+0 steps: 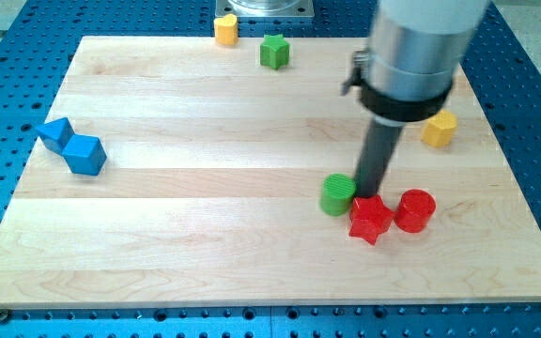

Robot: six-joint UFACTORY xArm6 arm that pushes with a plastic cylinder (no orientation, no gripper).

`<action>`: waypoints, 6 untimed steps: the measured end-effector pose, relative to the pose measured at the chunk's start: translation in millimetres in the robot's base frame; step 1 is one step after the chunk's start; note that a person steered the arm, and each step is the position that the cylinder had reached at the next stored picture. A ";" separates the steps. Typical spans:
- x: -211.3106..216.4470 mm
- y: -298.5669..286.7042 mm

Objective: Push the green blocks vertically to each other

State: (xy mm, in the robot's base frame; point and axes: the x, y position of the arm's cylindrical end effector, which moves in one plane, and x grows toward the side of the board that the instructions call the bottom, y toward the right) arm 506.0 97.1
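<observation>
A green cylinder (337, 194) stands on the wooden board right of the middle. A green star-shaped block (273, 51) sits near the view's top edge of the board. My tip (369, 193) rests just to the right of the green cylinder, touching or nearly touching it, and just above a red star-shaped block (370, 219). The dark rod rises from there to the wide silver arm body (419, 47).
A red cylinder (415, 210) stands right of the red star. A yellow block (439, 129) is at the right, partly behind the arm. Another yellow block (225, 29) is at the top edge. Two blue blocks (56, 134) (86, 155) sit at the left.
</observation>
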 end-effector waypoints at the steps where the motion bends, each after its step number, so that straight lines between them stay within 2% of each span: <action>1: 29.9 -5.9; 2: 38.8 -73.1; 3: -18.5 -63.9; 4: -39.7 -63.1; 5: -21.8 -63.1; 6: -39.7 -87.2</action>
